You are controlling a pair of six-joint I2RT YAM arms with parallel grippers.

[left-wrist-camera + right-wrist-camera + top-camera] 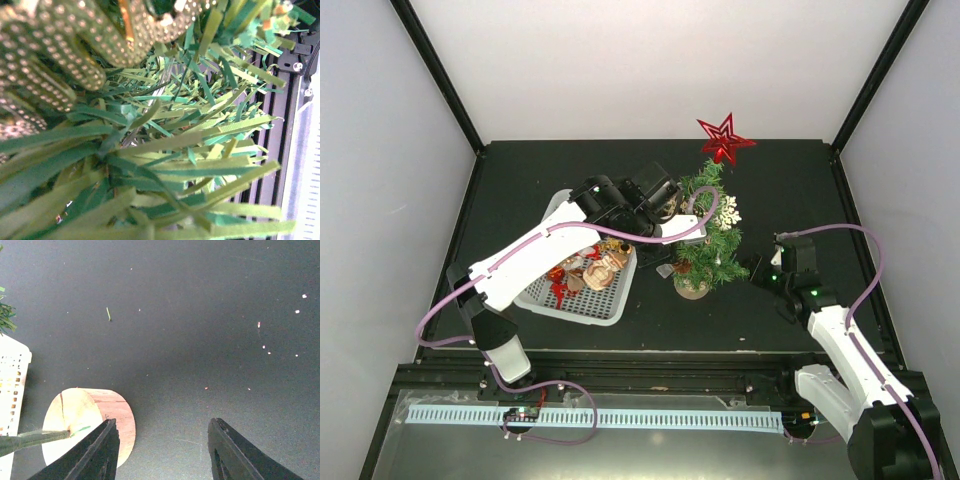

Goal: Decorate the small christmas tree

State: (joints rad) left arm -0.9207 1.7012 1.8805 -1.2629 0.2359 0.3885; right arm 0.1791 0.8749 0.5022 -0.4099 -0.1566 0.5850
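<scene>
The basket [580, 313], just left of the tree [708, 235], holds a jumble of red and gold ornaments too small to tell apart. The left arm [535, 250] reaches over it to the tree's left side, and its wrist hides the left jaws from above. The wrist view shows mostly blurred green needles [175, 165] and a gold glittered ornament [55, 55] cut off at the upper left. Those jaws stand slightly open, but I cannot tell whether they hold anything.

The tree stands upright mid-tabletop, with a red star [725, 140] on top and a white snowflake [727, 212] on its right side. Just right of its wooden base [85, 415], the right jaws stand partly open with nothing between them.

The tabletop [800, 190] is matte black and flecked with crumbs. Pale walls and black corner posts close it in.
</scene>
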